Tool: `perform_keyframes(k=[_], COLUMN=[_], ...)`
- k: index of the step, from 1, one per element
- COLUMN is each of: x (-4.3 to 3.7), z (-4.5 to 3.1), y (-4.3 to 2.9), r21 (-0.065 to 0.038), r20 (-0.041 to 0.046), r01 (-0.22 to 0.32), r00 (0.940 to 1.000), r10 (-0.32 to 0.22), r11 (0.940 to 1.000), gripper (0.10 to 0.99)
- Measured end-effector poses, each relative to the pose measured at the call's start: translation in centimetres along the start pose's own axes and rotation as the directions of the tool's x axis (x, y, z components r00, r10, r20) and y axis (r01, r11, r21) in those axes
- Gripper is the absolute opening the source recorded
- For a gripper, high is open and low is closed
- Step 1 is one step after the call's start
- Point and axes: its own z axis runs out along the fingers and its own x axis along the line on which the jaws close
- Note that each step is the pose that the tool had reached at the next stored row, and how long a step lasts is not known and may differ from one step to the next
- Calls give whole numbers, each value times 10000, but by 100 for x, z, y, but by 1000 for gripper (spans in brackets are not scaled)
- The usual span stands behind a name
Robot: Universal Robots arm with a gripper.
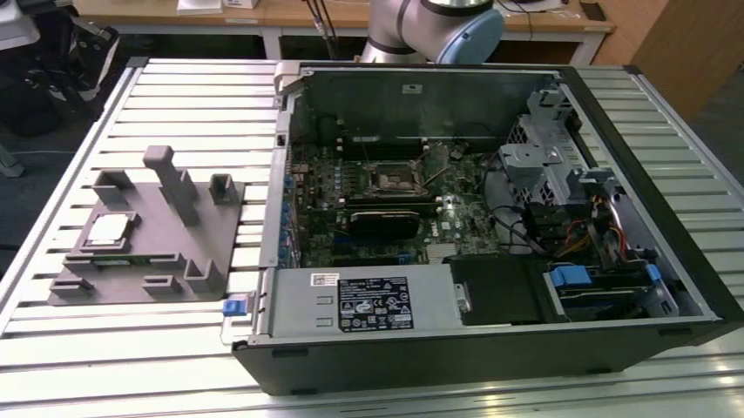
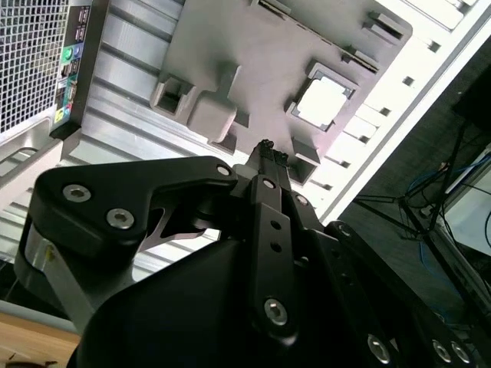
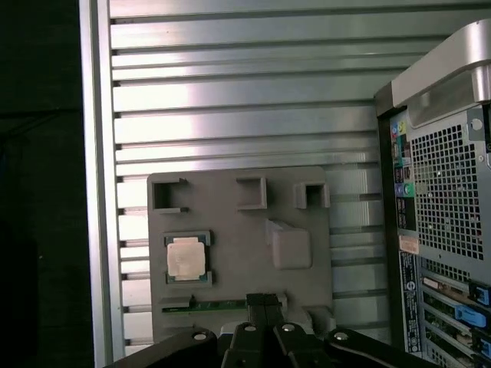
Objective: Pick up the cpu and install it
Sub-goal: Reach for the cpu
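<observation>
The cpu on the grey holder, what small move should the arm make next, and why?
Probably slide the tool sideways until it is centred over the cpu. The cpu lies untouched in its pocket of the grey holder, while the shut tool hangs above the holder, off to one side of the cpu.

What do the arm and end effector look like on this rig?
The arm is silver-grey tubing with a pale blue joint cap. The end effector is matte black: chunky angular linkage plates, silver screw heads, two slim black fingers.
</observation>
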Motion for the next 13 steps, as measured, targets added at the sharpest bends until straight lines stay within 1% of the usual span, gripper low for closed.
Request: perform_keyframes(k=[13], x=[166], z=[4], y=[-13], r21=[0], r20=[-2], r01=[0], r00=[10000], r10=[0], r11=[10000], gripper=[106])
